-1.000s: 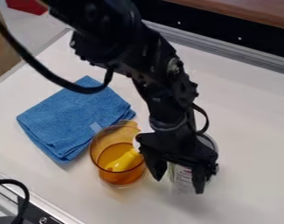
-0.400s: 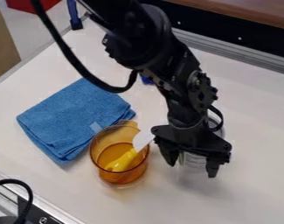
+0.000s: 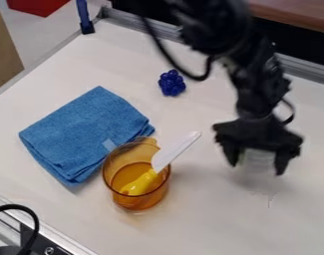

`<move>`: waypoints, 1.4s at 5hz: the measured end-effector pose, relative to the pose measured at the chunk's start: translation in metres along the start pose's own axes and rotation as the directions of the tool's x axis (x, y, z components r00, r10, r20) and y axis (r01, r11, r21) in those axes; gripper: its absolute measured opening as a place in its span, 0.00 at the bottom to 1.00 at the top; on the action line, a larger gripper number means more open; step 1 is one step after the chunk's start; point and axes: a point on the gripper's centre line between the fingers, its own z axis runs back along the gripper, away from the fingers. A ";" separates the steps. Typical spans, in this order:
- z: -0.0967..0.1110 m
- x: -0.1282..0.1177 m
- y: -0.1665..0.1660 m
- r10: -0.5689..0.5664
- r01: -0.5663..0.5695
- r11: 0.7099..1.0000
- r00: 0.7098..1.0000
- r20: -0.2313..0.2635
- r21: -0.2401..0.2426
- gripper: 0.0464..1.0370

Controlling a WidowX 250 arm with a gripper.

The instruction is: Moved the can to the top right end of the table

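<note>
Jaws straddle the pale cylindrical can, a finger down each side; looks gripped, a hold suited to carrying it upright. Can on the right side of the white worktop; judged short of the top right end. Left of it, amber see-through cup props a yellow-handled white knife, blade up against the rim. Beside the cup, folded blue cloth, lying flat.
</note>
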 end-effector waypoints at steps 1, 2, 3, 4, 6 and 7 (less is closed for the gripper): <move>-0.009 0.030 -0.016 0.051 -0.051 0.999 0.999 -0.018 0.006 0.96; -0.016 0.059 -0.022 0.109 -0.109 0.994 0.994 -0.008 0.018 0.96; -0.022 0.075 -0.014 0.149 -0.150 0.988 0.989 0.009 0.041 0.96; -0.022 0.077 -0.003 0.185 -0.185 0.981 0.983 0.004 0.056 0.96; -0.004 0.071 0.016 0.242 -0.242 0.968 0.970 0.006 0.067 0.96; 0.017 0.063 0.021 0.231 -0.227 0.972 0.970 -0.070 0.061 0.96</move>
